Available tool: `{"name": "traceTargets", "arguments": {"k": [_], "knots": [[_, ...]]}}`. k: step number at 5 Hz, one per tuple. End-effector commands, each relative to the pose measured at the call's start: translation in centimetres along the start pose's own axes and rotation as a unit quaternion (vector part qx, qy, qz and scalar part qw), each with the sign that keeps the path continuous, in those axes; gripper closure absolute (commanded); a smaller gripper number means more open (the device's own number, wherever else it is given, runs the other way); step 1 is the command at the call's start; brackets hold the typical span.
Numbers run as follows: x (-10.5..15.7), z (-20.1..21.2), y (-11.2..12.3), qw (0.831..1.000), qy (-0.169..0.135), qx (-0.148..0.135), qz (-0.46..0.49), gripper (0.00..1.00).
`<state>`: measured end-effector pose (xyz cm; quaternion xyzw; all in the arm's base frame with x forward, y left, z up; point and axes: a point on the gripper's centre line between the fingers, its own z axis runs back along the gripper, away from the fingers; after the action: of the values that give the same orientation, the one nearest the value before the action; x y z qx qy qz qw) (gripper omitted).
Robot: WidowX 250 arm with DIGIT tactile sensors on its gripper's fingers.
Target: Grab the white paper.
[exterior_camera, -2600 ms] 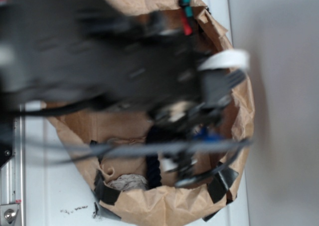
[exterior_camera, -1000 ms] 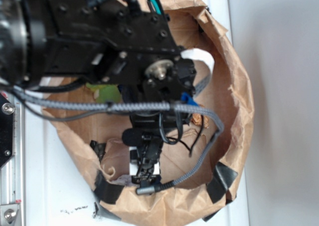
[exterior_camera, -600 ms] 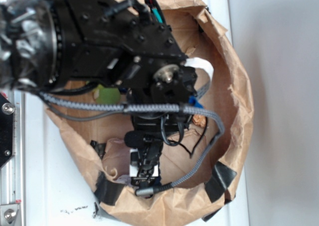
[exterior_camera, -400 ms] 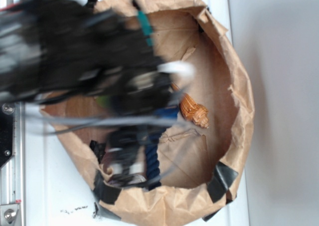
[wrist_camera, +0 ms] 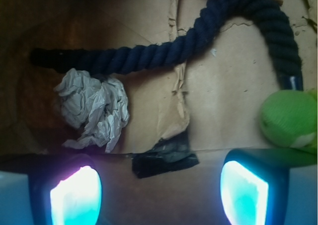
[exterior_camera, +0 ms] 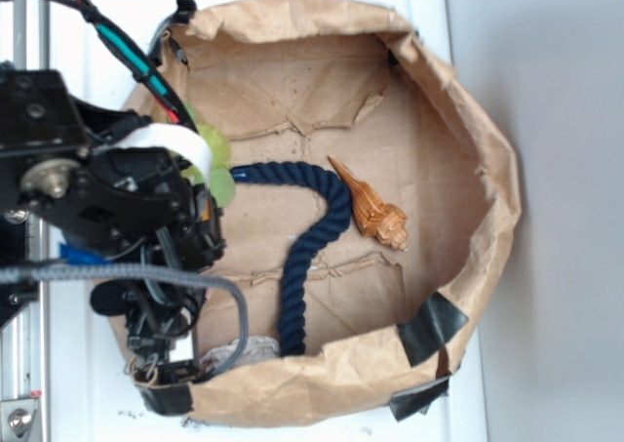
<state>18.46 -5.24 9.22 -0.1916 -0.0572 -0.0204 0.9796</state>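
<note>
Hovering with jaws spread wide and empty, gripper (wrist_camera: 159, 192) above the taped edge of the brown paper bag (exterior_camera: 458, 100).

Lying crumpled on the bag floor, white paper (wrist_camera: 94, 108) just beyond the left finger (wrist_camera: 74, 195), touching the dark end of the navy rope (wrist_camera: 198, 41). Peeking in at the right edge beside the rope's other end, green plush toy (wrist_camera: 288, 118). Resting near the rope's bend toward the bag's middle, brown shell (exterior_camera: 370, 208). Stuck on the near edge, black tape (wrist_camera: 164, 158).
</note>
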Motion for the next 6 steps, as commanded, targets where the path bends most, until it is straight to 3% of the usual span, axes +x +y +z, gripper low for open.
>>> {"name": "traceTargets", "arguments": {"k": [1,2,3,4,6], "knots": [[3.7,0.8,-0.7,0.996,-0.030,-0.067,0.045,0.00],[4.6,0.4,-1.1,0.996,-0.039,-0.072,0.043,0.00],[4.7,-0.4,-1.7,0.996,-0.029,-0.075,0.024,0.00],[3.5,-2.0,-2.2,0.997,-0.027,-0.064,0.021,0.00],[3.7,-3.2,-3.1,0.998,-0.025,-0.049,0.043,0.00]]}}
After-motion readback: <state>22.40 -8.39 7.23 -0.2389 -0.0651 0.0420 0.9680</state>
